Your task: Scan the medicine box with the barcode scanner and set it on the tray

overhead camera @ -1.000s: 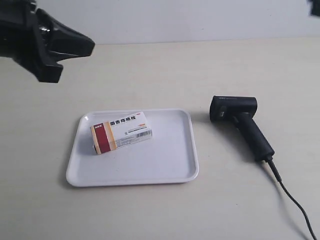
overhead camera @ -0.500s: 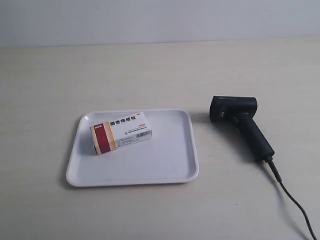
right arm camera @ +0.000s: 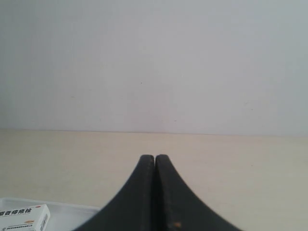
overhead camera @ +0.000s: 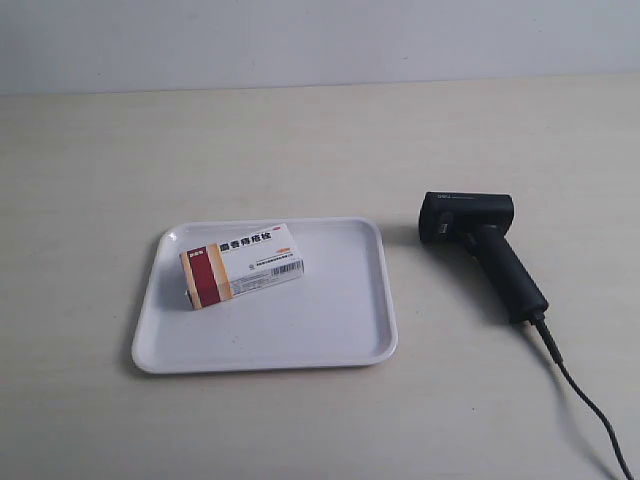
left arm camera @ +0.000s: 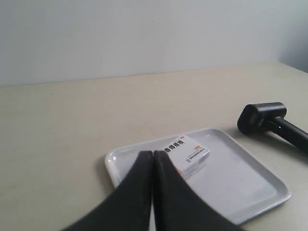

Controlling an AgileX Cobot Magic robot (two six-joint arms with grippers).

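The medicine box [overhead camera: 241,264], white with a dark red and orange band, lies flat in the left half of the white tray [overhead camera: 330,330]. To the tray's right the black barcode scanner [overhead camera: 480,243] rests on its side on the table, cable trailing toward the lower right. Neither arm shows in the exterior view. My left gripper [left arm camera: 153,153] is shut and empty, raised above the table with the box [left arm camera: 190,153] and tray [left arm camera: 250,183] beyond its tips; the scanner [left arm camera: 269,121] also shows there. My right gripper [right arm camera: 154,156] is shut and empty, the box [right arm camera: 24,217] at the frame's corner.
The beige table [overhead camera: 300,140] runs back to a pale wall [overhead camera: 320,40]. The scanner's thin cable [overhead camera: 585,400] snakes off the lower right edge of the exterior view.
The black arm seen a second ago at the upper left of the exterior view has left that view. Box, tray and scanner have not moved.
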